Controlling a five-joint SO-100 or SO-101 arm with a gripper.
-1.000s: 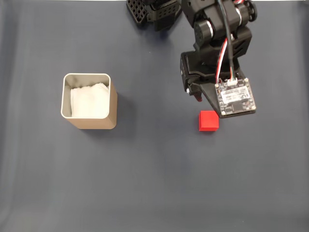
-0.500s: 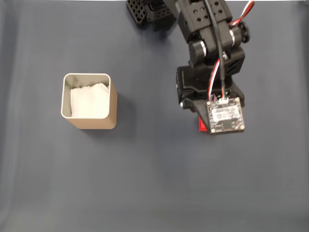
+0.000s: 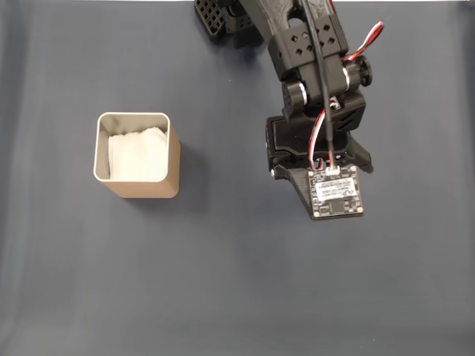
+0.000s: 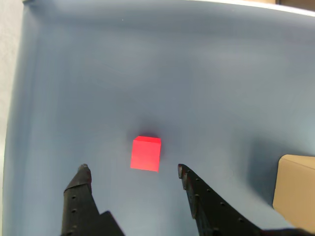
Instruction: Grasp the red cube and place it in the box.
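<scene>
While the black two-finger gripper (image 4: 132, 170) hangs over the dark blue-grey table cloth (image 4: 206, 88) with its fingers spread wide and nothing held, the small bright red matte cube (image 4: 145, 154) lies flat on the cloth in the wrist view, just beyond the fingertips and in line with the gap between them. The square tan box with a silvery rim and white lining (image 3: 136, 155) stands upright well to the left of the arm in the fixed view.
</scene>
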